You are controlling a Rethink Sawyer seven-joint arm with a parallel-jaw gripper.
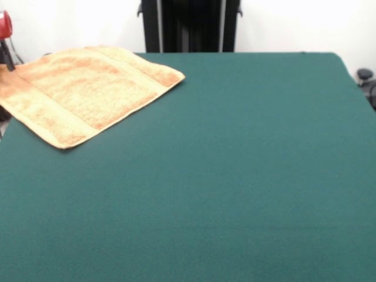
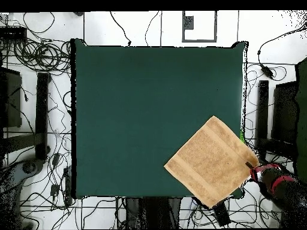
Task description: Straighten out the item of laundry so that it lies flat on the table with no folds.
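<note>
The item of laundry is an orange-tan towel lying spread out and turned like a diamond at the table's far left corner, with flat bands along two edges. In the overhead view the towel sits at the lower right corner of the table, with its right and bottom tips reaching past the table's edges. The gripper hovers over the towel's right tip, on the end of the red and black arm. In the front view only a red part and a dark tip of the gripper show at the left edge, so its state cannot be seen.
The black pedestal stands behind the table's far edge. Cables cover the floor around the table, and dark equipment stands to the right. A dark object sits past the table's right edge.
</note>
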